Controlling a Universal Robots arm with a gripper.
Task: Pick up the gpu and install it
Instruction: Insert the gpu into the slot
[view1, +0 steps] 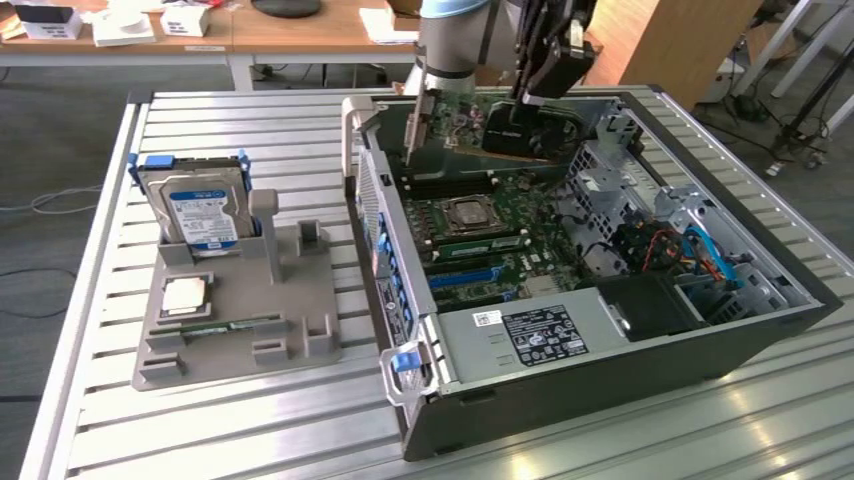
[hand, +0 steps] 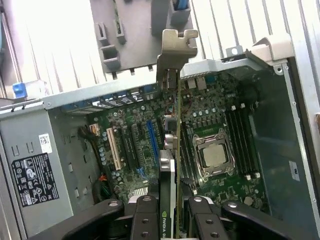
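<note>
The gripper (hand: 169, 212) is clamped on the gpu (hand: 171, 172), one finger pad against each flat face, so the jaws stand narrow with the card's thickness between them; the gpu is carried edge-on, clear of the motherboard (hand: 227, 192), above the open computer case (view1: 601, 360); its long axis runs straight out from the jaws to the silvery bracket (hand: 173, 55), which points at the case's rear wall; in the exterior view the bracket (view1: 422, 122) hangs at that view's left end of the card, close to that wall. In the wrist view, the card's lower edge lies roughly parallel to the expansion slots, just beside the blue slot (hand: 151, 137) on the side toward the processor socket (hand: 214, 156); as the card is raised off the board, whether it is exactly over any slot cannot be told; judged from this, the gpu is not yet seated.
</note>
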